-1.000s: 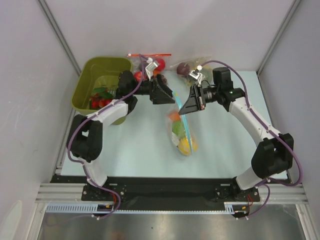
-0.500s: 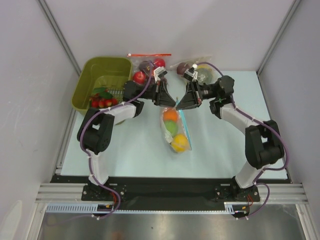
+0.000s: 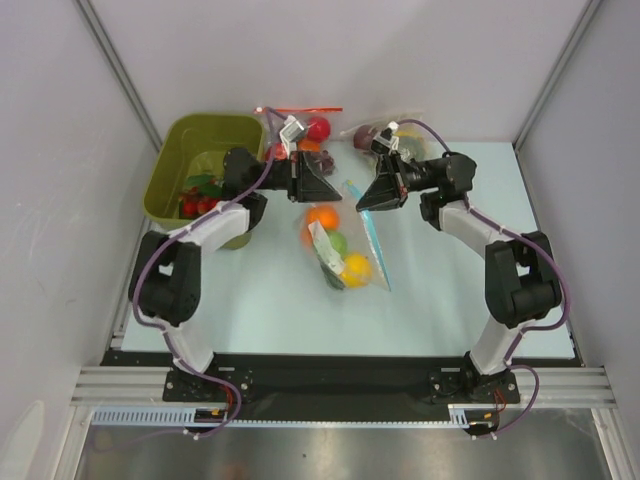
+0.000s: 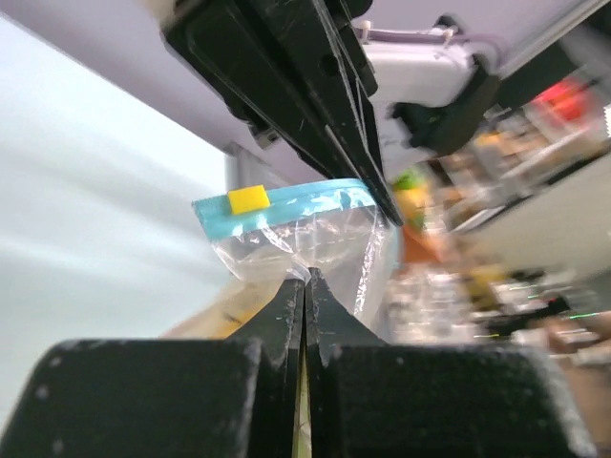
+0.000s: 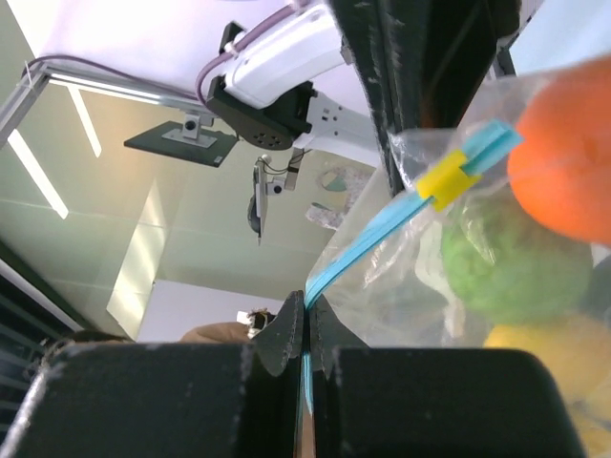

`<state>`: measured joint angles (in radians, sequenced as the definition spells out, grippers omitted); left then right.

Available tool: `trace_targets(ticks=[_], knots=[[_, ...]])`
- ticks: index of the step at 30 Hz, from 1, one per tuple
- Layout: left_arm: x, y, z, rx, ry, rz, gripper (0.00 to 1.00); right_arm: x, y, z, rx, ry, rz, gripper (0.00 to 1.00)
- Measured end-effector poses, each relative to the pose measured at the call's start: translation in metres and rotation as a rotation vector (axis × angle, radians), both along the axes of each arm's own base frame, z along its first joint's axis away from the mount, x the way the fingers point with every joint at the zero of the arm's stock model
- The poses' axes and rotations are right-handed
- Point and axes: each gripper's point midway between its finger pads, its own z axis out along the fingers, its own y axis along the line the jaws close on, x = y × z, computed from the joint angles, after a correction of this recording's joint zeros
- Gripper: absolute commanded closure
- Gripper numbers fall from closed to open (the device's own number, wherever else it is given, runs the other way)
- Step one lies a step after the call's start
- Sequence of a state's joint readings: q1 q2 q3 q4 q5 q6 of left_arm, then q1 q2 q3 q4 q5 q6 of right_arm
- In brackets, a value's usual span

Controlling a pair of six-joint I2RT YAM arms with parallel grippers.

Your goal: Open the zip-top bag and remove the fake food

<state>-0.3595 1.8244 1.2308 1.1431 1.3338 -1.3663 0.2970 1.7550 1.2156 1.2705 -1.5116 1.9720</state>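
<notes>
The bag [image 3: 340, 255] stretches between my two grippers over the middle of the table [image 3: 450, 290], with the orange, green and yellow fruit [image 3: 322, 217] inside it. My left gripper [image 4: 305, 277] is pinched tight on the clear film just below the blue zip strip [image 4: 315, 197], and my right gripper [image 5: 307, 303] is clamped on the strip itself. A green bin [image 3: 180, 140] sits well apart on my left.

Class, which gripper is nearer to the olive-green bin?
Left. The left gripper is a short way to the right of the olive-green bin, pinching the zip-top bag. The right gripper holds the bag's other side, farther right.
</notes>
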Motion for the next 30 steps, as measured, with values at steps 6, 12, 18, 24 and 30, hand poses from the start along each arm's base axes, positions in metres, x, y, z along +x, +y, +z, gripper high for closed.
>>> trace_targets(ticks=[6, 12, 18, 24, 30], knots=[[0.02, -0.006, 0.02, 0.079, -0.255, 0.139, 1.0, 0.008, -0.01, 0.003, 0.005, 0.002, -0.039, 1.0], [0.013, -0.01, 0.0, 0.18, -0.322, 0.181, 1.0, 0.01, -0.014, 0.001, 0.0, 0.008, -0.05, 0.97], [0.007, -0.011, -0.008, 0.247, -0.386, 0.254, 1.0, 0.016, -0.028, -0.013, -0.017, 0.057, -0.089, 0.87], [0.007, -0.011, -0.021, 0.322, -0.389, 0.304, 1.0, 0.023, -0.043, 0.0, -0.005, 0.018, -0.142, 0.81], [0.002, -0.018, -0.032, 0.365, -0.373, 0.306, 1.0, 0.018, -0.044, 0.021, 0.015, -0.051, -0.147, 0.31]])
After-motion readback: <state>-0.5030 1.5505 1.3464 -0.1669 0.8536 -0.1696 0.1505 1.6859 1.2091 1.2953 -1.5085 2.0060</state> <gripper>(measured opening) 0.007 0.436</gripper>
